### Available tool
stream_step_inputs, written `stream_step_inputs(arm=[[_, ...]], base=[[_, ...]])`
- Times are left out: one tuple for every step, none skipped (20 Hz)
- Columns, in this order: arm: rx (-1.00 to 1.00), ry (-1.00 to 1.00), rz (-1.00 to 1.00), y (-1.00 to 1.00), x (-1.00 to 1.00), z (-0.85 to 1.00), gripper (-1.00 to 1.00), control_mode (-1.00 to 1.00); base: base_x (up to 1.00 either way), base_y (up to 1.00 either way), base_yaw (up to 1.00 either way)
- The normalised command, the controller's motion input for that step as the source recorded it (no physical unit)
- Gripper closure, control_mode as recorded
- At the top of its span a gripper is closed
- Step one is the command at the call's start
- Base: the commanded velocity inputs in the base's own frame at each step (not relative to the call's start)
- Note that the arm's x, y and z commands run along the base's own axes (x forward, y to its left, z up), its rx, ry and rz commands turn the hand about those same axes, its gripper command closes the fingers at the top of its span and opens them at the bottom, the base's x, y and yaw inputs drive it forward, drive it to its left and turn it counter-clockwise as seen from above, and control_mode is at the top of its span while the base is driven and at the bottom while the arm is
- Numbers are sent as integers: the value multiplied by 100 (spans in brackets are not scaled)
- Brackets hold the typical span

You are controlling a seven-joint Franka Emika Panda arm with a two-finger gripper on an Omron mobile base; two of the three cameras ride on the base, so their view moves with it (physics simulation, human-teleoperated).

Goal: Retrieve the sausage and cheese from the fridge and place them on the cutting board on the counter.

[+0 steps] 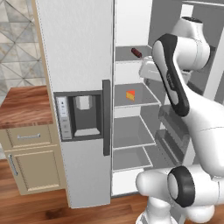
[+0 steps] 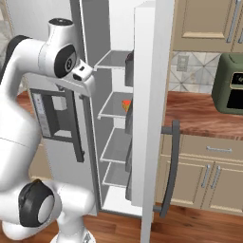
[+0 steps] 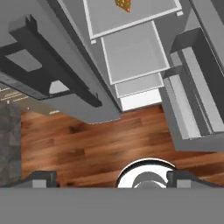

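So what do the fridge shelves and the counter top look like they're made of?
The fridge shelves look like matte grey plastic or frosted glass with pale rims; hard to say which. The counter top looks like glossy reddish-brown wood, judging by its grain streaks and sheen.

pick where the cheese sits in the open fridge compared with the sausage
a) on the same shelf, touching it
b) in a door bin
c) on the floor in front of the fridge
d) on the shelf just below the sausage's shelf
d: in the left base view the cheese lies on the fridge shelf directly beneath the one holding the sausage.
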Motion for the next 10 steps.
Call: stream_step_inputs(arm=[[-2,0,19,6,0,-30,-100,-100],[-7,0,13,6,0,-31,-100,-100],[-9,0,9,9,0,-24,-100,-100],[-8,0,9,8,0,-24,-100,-100],[-3,0,8,0,0,-16,-100,-100],[-3,0,8,1,0,-19,-100,-100],[-5,0,8,5,0,-24,-100,-100],[-6,0,10,12,-8,-41,-100,-100],[-2,0,10,10,-14,-41,-100,-100],[0,0,9,14,-12,-41,-100,-100]], base=[[0,0,0],[0,0,0],[0,0,0],[0,0,0],[0,0,0],[0,0,0],[0,0,0],[0,0,0],[0,0,0],[0,0,0]])
